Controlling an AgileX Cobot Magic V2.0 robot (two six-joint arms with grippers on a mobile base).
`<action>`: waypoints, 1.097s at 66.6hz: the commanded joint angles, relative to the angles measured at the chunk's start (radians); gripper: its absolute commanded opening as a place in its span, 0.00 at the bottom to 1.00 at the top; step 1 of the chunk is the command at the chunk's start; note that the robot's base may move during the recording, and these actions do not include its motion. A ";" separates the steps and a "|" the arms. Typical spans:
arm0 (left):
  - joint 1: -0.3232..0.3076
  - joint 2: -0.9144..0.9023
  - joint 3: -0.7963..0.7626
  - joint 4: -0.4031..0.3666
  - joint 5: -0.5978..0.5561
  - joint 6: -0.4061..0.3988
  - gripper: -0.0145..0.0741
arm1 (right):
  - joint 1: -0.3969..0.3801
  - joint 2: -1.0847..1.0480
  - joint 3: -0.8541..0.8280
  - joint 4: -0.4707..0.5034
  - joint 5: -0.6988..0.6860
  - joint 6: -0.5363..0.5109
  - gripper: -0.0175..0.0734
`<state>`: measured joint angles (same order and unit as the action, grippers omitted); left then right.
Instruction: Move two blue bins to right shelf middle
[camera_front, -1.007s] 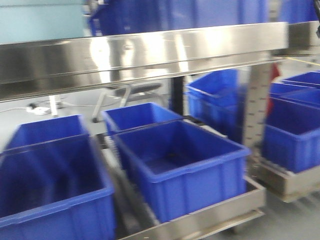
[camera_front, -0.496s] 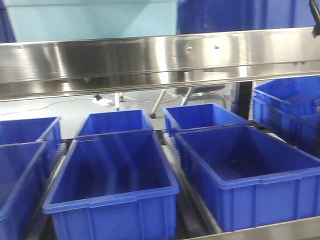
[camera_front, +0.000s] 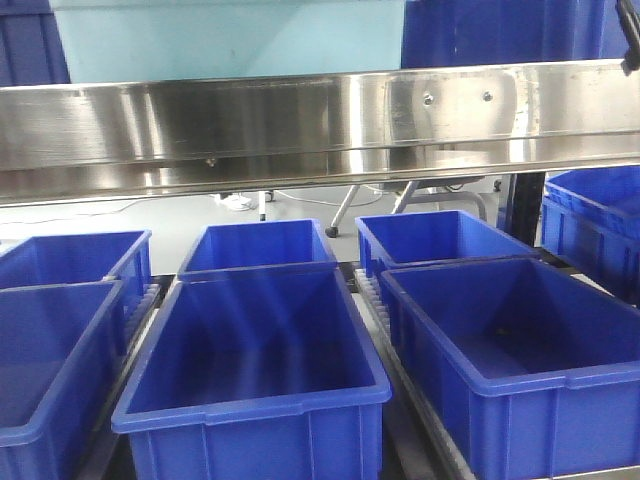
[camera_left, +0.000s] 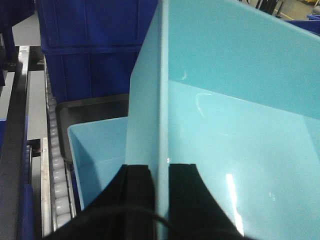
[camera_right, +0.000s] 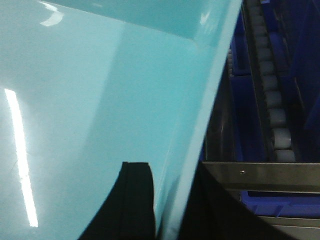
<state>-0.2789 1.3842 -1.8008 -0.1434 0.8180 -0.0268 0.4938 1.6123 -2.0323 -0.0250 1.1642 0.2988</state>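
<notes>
light-blue bin (camera_left: 240, 100) in left gripper (camera_left: 160, 171)

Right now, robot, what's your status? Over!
Left gripper shut on pale bin wall. Right gripper shut on it too. Steel beam ahead, dark bins below it.

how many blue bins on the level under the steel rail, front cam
6: front left, front middle, front right, back left, back middle, back right. More may hide off-frame.
</notes>
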 joint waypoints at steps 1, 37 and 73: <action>0.001 -0.019 -0.014 -0.030 -0.083 -0.011 0.04 | -0.004 -0.007 -0.008 -0.024 -0.005 -0.030 0.02; 0.001 -0.019 -0.014 -0.030 -0.083 -0.011 0.04 | -0.004 -0.007 -0.008 -0.024 -0.005 -0.030 0.02; 0.001 -0.019 -0.014 -0.030 -0.083 -0.011 0.04 | -0.004 -0.007 -0.008 -0.024 -0.005 -0.030 0.02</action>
<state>-0.2789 1.3842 -1.8008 -0.1453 0.8156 -0.0268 0.4938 1.6123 -2.0323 -0.0250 1.1642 0.2988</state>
